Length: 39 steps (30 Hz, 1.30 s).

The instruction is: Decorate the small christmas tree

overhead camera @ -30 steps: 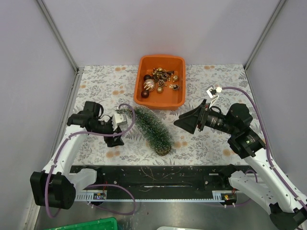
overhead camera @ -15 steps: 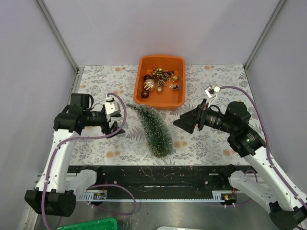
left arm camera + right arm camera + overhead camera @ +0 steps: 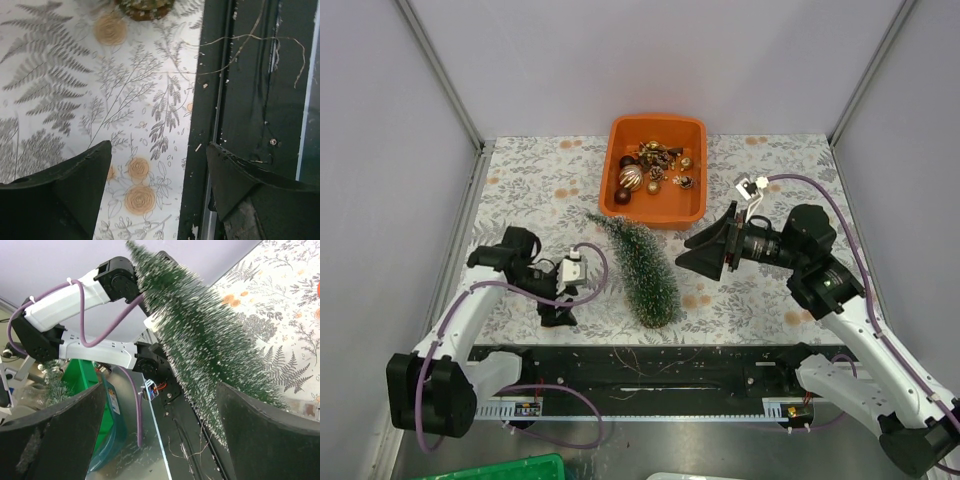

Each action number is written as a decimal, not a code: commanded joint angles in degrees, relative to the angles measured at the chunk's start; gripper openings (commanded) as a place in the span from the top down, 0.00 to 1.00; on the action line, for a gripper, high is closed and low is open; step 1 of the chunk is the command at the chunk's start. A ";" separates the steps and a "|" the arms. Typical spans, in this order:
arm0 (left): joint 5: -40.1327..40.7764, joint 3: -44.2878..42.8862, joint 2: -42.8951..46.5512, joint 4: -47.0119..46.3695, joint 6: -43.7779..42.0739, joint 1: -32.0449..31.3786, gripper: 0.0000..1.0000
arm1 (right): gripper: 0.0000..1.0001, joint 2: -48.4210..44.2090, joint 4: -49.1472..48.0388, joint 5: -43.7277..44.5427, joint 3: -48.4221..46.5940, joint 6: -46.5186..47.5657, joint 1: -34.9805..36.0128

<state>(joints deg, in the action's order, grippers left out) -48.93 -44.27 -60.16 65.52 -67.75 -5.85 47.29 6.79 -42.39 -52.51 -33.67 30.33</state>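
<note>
Left hand (image 3: 558, 312), fingers apart and empty, is left of the standing small christmas tree (image 3: 645, 265). Right hand (image 3: 698, 250), spread wide and empty, is just right of it.

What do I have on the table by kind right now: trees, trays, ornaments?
small christmas tree: 1, standing on the table
orange tray: 1
ornaments: several, all in the tray, too small and bunched to count exactly
Total: 2 counted things, plus the ornaments
</note>
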 commanded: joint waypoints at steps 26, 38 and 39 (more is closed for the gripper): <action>6.12 5.16 -15.86 -26.04 3.05 -21.22 0.40 | 0.02 2.46 -4.50 3.98 -0.14 4.23 0.00; 6.91 4.45 -15.08 -20.43 7.10 -25.18 0.45 | 0.02 1.58 -3.09 4.51 0.48 5.55 -0.09; 7.44 5.15 -14.38 -20.25 7.45 -25.18 0.45 | 0.02 1.67 -3.10 4.42 0.48 5.72 -0.09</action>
<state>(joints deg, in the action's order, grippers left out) -41.74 -38.98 -77.01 42.61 -61.54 -30.74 49.71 3.86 -39.38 -52.03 -29.54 30.33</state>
